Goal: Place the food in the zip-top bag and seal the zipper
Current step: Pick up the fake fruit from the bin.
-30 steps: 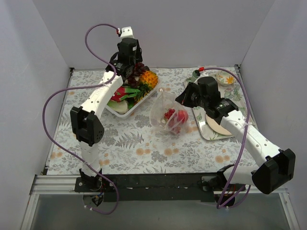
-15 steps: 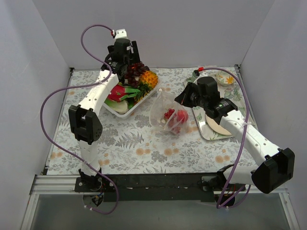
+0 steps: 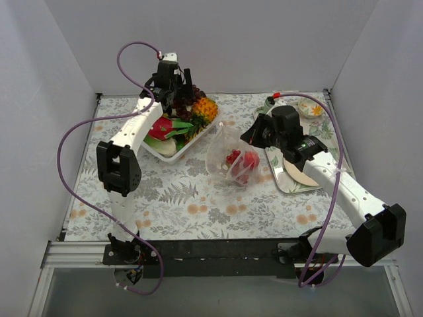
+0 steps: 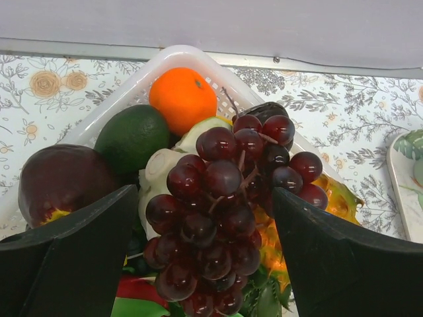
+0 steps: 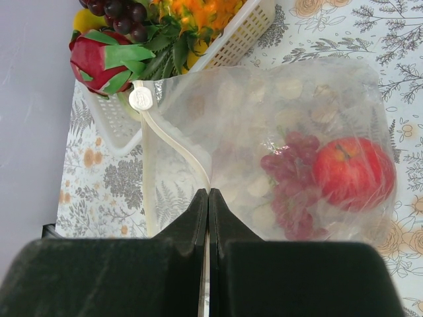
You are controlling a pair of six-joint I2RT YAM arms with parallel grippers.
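My left gripper is open around a dark purple grape bunch that rests in the white food basket. In the left wrist view the bunch fills the gap between my fingers. The clear zip-top bag stands at mid-table with a red apple and a small red grape bunch inside. My right gripper is shut on the bag's zipper strip and holds the mouth up. A round white slider tab sits at the strip's end.
The basket also holds an orange, an avocado, a dark red fruit, a dragon fruit and a yellow-orange fruit. A green-rimmed tray with a plate, a small bowl and a green bottle stand at the right.
My left gripper has come down and shifted back over the basket with the grape bunch in it. The right arm and the bag have not moved.
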